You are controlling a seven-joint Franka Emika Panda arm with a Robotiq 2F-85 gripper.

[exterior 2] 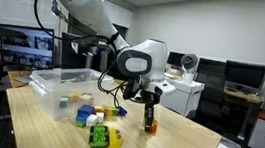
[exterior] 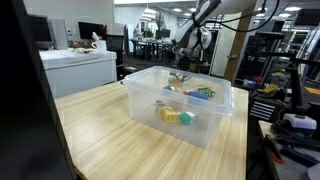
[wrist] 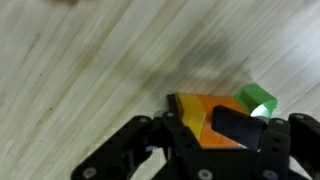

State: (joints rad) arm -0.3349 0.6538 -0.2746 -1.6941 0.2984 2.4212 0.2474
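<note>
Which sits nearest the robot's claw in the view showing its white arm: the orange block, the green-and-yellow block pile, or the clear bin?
From the gripper, in an exterior view:
1. orange block, between its fingers.
2. green-and-yellow block pile, toward the camera.
3. clear bin, across the table.

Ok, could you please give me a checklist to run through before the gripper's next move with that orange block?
1. Orange block sits between the jaws of the gripper in the wrist view: ok.
2. Jaws closed onto the block's sides: no, still opening.
3. Grip firm enough to lift: cannot tell.
4. Green piece at the block's end, attached or loose: cannot tell.
5. Block resting on the table, not lifted: ok.
6. Toy pile lies apart from the gripper: ok.
</note>
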